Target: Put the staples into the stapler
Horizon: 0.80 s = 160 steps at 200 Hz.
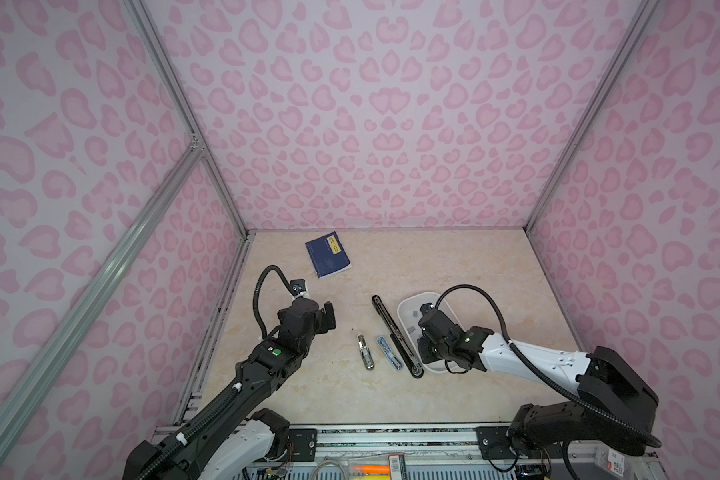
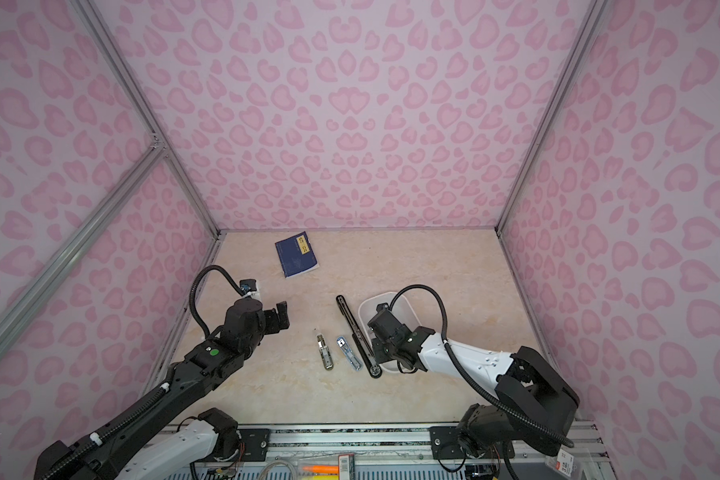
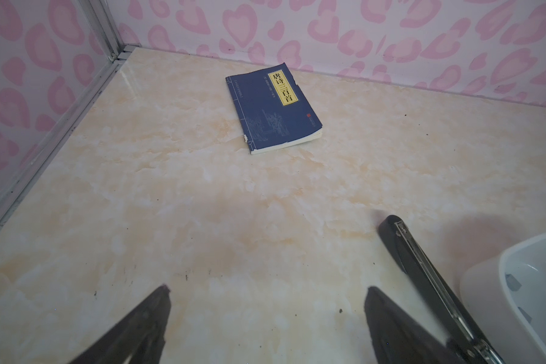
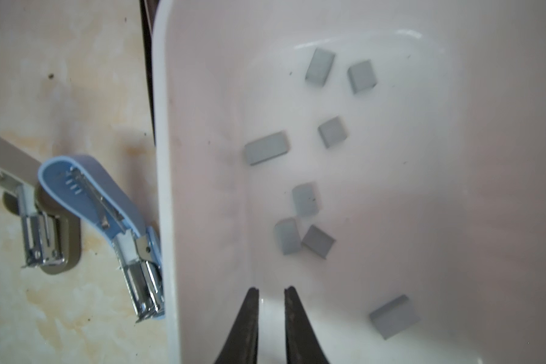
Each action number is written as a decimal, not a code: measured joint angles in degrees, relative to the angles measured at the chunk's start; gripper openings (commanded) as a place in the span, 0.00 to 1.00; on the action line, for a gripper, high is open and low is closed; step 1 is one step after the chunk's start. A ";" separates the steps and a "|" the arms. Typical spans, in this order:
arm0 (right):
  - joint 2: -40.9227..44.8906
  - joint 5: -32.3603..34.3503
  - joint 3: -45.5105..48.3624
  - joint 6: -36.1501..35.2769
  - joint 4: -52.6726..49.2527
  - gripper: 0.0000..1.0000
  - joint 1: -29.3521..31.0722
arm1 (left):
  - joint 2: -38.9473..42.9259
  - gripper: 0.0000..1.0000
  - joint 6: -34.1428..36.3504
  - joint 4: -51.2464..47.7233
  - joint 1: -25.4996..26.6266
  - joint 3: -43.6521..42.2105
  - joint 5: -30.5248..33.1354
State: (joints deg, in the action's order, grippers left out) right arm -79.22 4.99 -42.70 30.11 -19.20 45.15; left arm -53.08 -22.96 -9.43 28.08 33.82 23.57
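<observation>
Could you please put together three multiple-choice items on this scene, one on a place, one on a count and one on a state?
1. Where do the staples lie?
A. In the white tub
B. On a plate
C. Inside a drawer

2. How many staplers lie on the table?
A. One
B. Five
C. Three

3. How is the left tool?
A. Shut on a staple block
B. Wide open and empty
C. Shut on a stapler

Key:
1 A: the grey blocks lie loose on the tub's floor in the right wrist view.
2 C: an olive stapler, a light blue stapler and a long black stapler lie side by side in both top views.
3 B: its fingers stand far apart over bare table.
</observation>
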 measured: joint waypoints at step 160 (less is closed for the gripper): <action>-22.14 -3.04 -12.57 -21.94 12.70 0.42 -15.02 | -5.42 0.97 -1.09 0.70 -0.33 -5.40 3.06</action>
State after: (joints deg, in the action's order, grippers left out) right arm -101.36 1.96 -55.27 8.16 -6.50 30.13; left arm -58.50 -24.05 -8.73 27.75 28.42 26.63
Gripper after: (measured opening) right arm 0.424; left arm 0.967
